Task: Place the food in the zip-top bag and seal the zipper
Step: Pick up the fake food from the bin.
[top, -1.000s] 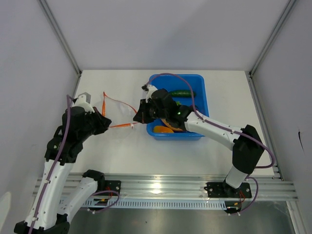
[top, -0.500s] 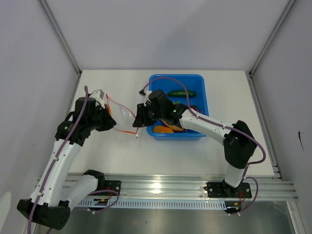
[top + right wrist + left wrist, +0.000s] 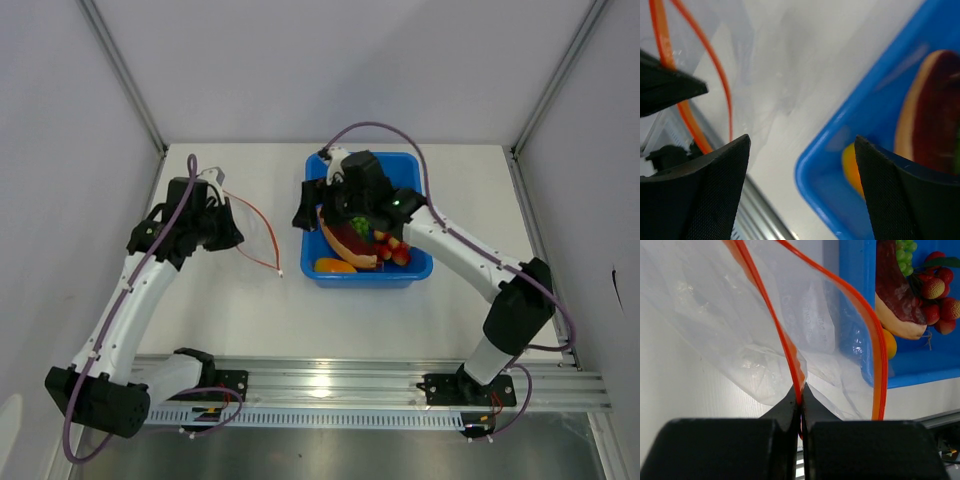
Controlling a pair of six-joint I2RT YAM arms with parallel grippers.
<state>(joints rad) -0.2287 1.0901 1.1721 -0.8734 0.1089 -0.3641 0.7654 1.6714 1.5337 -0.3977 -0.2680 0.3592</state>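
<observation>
Overhead, the left pincer [image 3: 222,212] holds the zip-top bag [image 3: 250,232] over the counter [image 3: 230,300], just left of the blue bin [image 3: 405,160] containing the food [image 3: 352,240]. The left wrist view shows it clamped on the zipper [image 3: 790,347], the bag's mouth gaping. The right wrist view shows the right pincer [image 3: 801,142] spread apart and empty over the bin's corner.

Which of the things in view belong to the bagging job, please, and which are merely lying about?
Job: zip-top bag, its zipper pinched in the left gripper; meat slice, red fruits, orange piece, green bunch; open right gripper.
Just lying about: blue bin, only holding the food; white table.
</observation>
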